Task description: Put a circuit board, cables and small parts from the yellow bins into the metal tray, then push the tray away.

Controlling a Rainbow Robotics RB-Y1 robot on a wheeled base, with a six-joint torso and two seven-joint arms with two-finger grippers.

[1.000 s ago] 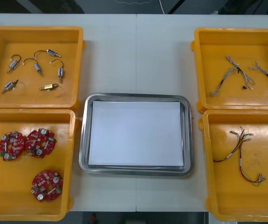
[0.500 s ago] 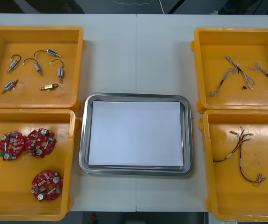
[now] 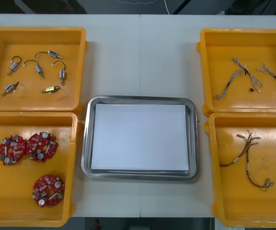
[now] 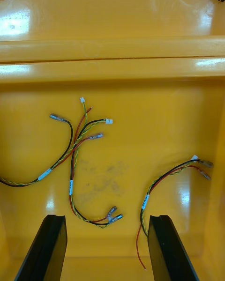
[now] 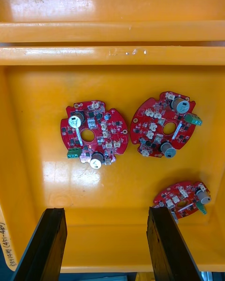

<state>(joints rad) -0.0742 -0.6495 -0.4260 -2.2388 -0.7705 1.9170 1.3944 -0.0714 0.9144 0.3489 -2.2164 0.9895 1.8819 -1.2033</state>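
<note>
At the middle of the desk [image 3: 142, 57]: a metal tray [image 3: 85, 143], white inside, long side running left to right. Left of it, two yellow bins set wall to wall. In the far left bin [image 3: 82, 72], six small metal parts [image 3: 37, 71], scattered apart. In the near left bin [image 3: 74, 163], three round red circuit boards [image 3: 27, 147], two just beside each other toward the bin's far left, the third nearer and apart from them. Right of the tray, another pair, also wall to wall. In the far right bin [image 3: 202, 72], pale twisted cables [image 3: 253, 79] spread over the floor. In the near right bin [image 3: 210, 167], red and yellow cables [image 3: 248, 160], loosely curled and crossing one another. Both pairs just beside the tray's rim, with the bin walls and that raised rim standing between contents and tray. Left claw [image 5: 107, 246] held above the far part of the near left bin and pointing over the boards, fingers [image 5: 47, 243] spread wide, pinching nothing, touching no board; two boards close beyond the fingertips, side by side, the other one farther off. Right claw [image 4: 108, 248] posed alike above the far part of the near right bin, fingers [image 4: 168, 248] spread wide, pinching nothing, the cables flat on the bin floor beyond the tips.
</note>
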